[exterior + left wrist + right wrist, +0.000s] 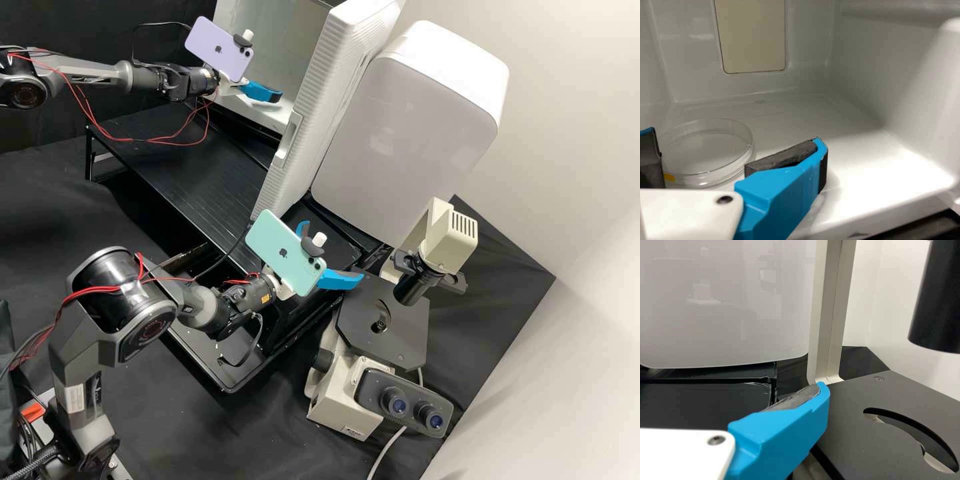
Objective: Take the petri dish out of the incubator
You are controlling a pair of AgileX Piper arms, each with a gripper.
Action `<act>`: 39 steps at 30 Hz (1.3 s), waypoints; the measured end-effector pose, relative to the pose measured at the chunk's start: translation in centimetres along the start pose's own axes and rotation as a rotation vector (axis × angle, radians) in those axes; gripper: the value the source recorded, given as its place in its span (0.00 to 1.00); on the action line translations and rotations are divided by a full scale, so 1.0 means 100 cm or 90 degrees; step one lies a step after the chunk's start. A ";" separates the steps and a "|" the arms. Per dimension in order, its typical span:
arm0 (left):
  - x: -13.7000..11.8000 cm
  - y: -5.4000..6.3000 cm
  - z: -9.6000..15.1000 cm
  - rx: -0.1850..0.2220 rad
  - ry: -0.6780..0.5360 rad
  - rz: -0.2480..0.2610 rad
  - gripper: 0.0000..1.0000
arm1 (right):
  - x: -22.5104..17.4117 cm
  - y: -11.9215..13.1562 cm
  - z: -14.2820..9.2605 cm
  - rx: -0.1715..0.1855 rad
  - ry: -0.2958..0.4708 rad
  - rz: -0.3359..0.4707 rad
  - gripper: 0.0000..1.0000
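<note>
I read petri dish [705, 150] as clear, colourless. Incubator [865, 110] plain white inside; beige panel [752, 35] on back wall. Its door [333, 87] white, ribbed. My left gripper [732, 142]: bright blue fingers [785, 192], dark grey pads [782, 156]. Right gripper [330, 250] same blue. Lilac phone [219, 48] on left wrist, mint phone [287, 252] on right. Red wires [167, 138] along dark grey arms [200, 308]. Microscope [340, 393] cream, black stage [383, 320], blue eyepiece lenses [399, 403]. Black cloth [67, 200] over bench.
</note>
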 end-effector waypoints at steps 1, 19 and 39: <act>0.002 0.001 0.001 -0.004 0.002 0.001 1.00 | 0.000 0.000 0.000 0.000 0.000 0.000 1.00; 0.006 0.003 0.003 -0.002 0.029 0.010 0.00 | 0.000 0.000 0.000 0.000 0.000 0.000 1.00; 0.007 0.002 0.003 0.011 0.033 0.013 0.00 | 0.000 0.000 0.000 0.000 0.000 0.000 1.00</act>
